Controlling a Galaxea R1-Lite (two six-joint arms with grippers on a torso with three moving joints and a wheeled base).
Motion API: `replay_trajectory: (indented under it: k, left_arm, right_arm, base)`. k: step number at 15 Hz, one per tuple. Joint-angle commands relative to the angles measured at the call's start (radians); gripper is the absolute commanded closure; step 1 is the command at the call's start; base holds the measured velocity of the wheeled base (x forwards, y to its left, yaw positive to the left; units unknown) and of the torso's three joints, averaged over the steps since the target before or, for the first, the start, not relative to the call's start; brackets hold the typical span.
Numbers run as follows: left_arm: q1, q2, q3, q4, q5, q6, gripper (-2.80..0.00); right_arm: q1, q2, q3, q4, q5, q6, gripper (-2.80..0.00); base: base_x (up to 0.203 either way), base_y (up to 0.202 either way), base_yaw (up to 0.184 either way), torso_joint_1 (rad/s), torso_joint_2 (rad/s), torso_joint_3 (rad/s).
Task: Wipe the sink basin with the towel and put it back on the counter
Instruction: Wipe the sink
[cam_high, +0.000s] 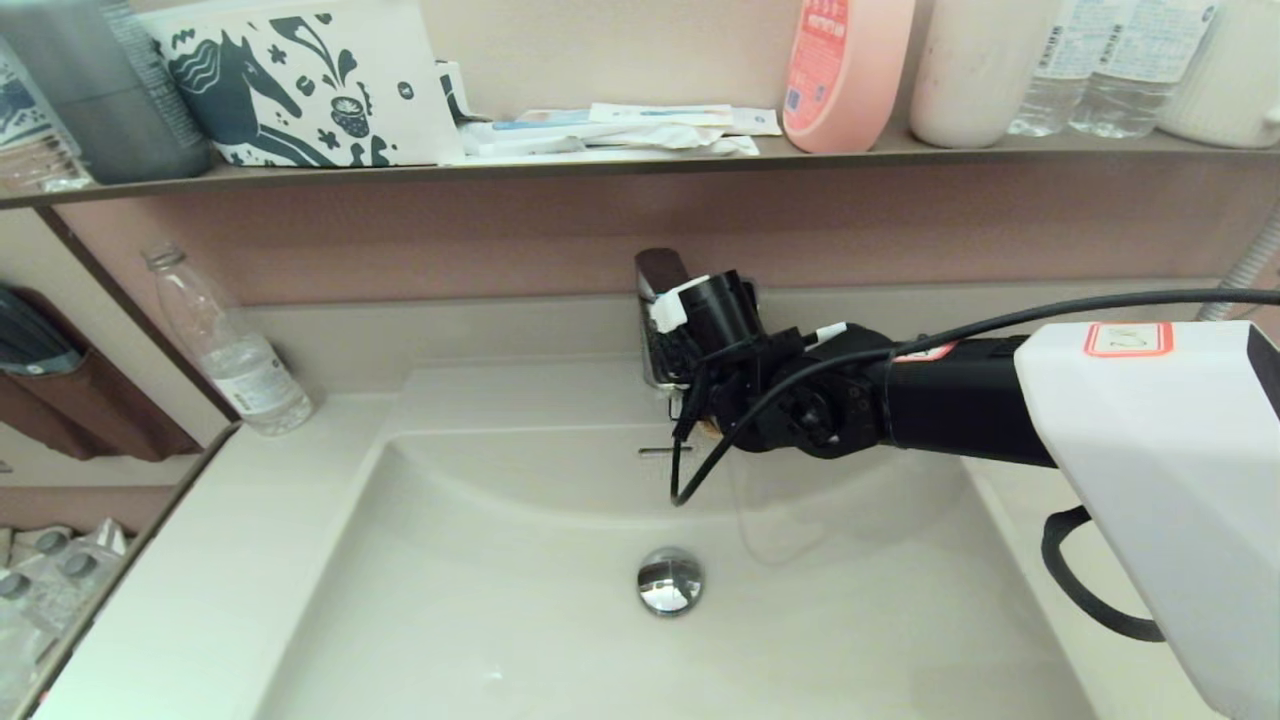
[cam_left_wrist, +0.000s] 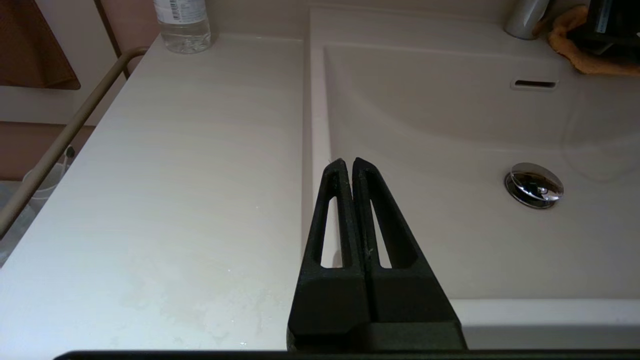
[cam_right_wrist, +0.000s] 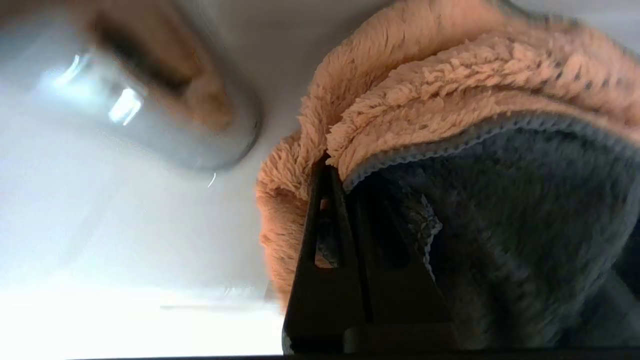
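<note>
By the chrome faucet (cam_high: 655, 330), the right gripper (cam_right_wrist: 345, 175) pinches the orange towel (cam_right_wrist: 450, 90) (barely visible from overhead), while the left gripper (cam_left_wrist: 348, 165), fingers pressed together, hovers over the basin's (cam_left_wrist: 450, 125) left rim.

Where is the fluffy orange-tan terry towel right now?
The fluffy orange-tan terry towel is clamped in the right gripper at the back of the beige sink basin, right beside the chrome faucet, above the small overflow slot.
</note>
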Motion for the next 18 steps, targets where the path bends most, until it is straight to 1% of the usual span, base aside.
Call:
replay_trajectory:
  k: [1, 3, 5, 9, 11, 13, 18]
  left_arm:
    - [0.0, 0.0, 0.0, -0.001, 0.0, -0.001, 0.0]
    - [0.0, 0.0, 0.0, -0.001, 0.0, -0.001, 0.0]
    - [0.0, 0.0, 0.0, -0.001, 0.0, -0.001, 0.0]
    - [0.0, 0.0, 0.0, -0.001, 0.0, -0.001, 0.0]
    - [0.0, 0.0, 0.0, -0.001, 0.0, -0.001, 0.0]
    - [0.0, 0.0, 0.0, -0.001, 0.0, -0.001, 0.0]
    - [0.0, 0.0, 0.0, -0.001, 0.0, -0.001, 0.0]
  right_arm:
    - [-0.047, -0.006, 0.002, 0.006, -0.017, 0.003, 0.0]
    - [-0.09, -0.042, 0.021, 0.019, -0.028, 0.003, 0.0]
    - [-0.124, -0.092, 0.069, 0.051, -0.03, 0.007, 0.0]
    - [-0.204, -0.171, 0.18, 0.057, -0.029, 0.009, 0.0]
    - [-0.235, -0.197, 0.206, 0.057, -0.029, 0.01, 0.0]
    - [-0.238, -0.205, 0.208, 0.057, -0.029, 0.008, 0.0]
    - [-0.21, -0.197, 0.195, 0.055, -0.029, 0.001, 0.0]
  base:
    - [0.0, 0.0, 0.0, 0.0, 0.0, 0.0]
    - [0.0, 0.0, 0.0, 0.0, 0.0, 0.0]
    - [0.0, 0.0, 0.0, 0.0, 0.0, 0.0]
    - [0.0, 0.0, 0.0, 0.0, 0.0, 0.0]
    - [0.0, 0.0, 0.0, 0.0, 0.0, 0.0]
    - [0.0, 0.0, 0.0, 0.0, 0.0, 0.0]
    - [0.0, 0.0, 0.0, 0.0, 0.0, 0.0]
